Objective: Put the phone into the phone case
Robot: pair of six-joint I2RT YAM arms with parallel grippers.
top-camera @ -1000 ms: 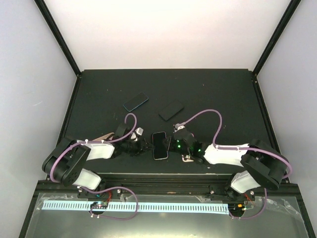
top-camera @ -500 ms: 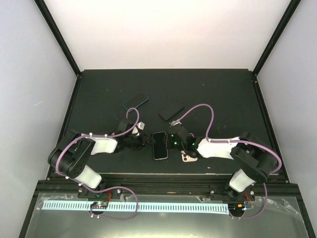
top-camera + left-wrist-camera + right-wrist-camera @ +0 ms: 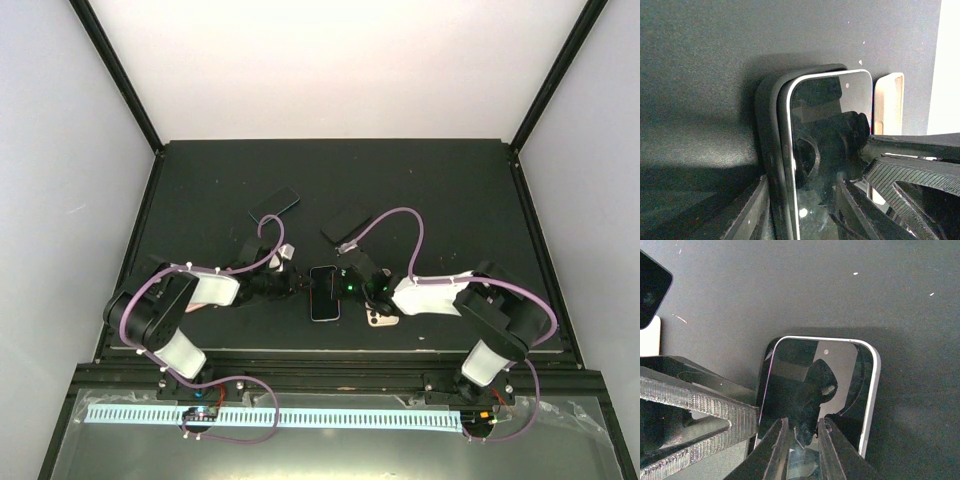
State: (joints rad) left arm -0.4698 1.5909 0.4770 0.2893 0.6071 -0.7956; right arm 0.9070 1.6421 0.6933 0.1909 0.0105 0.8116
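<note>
The left arm's jaws (image 3: 801, 212) stand part-open astride the near end of the phone (image 3: 827, 102). One finger is outside the wall of the phone case (image 3: 766, 125) and the other is over the screen. Whether they actually clamp cannot be told. The right arm's jaws (image 3: 801, 437) are nearly closed on nothing, their tips set down on the glass.

Over the last second both arms have drawn in from either side. In the top view they now meet at the phone, which lies face up near the front middle of the counter (image 3: 440, 200), where it lay a second ago. The left jaws have also narrowed a little.

The phone sits in the case but does not look fully seated. In the left wrist view its pale edge stands beside and apparently proud of the dark rim along one long side.

This reads as the pressing-in step: one arm steadies the case while the other pushes down. The raised edge probably still has to snap under the rim.
</note>
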